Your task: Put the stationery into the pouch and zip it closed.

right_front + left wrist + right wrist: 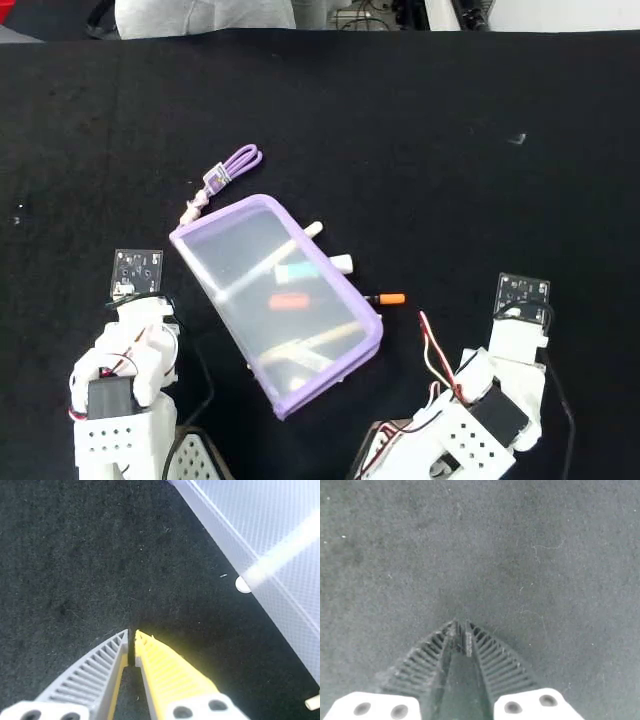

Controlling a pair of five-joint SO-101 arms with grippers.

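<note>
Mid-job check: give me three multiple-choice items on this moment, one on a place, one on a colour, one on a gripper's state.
1. Where is the pouch?
A. between the left arm and right arm
B. behind the right arm
C. off the table
2. What colour is its trim?
A. green
B. purple
C. red
3. How is the left gripper?
A. open
B. shut on a pen
C. shut, empty

A: the high view shows it between them.
B: the edge and strap are purple.
C: its fingers meet over bare table.
</note>
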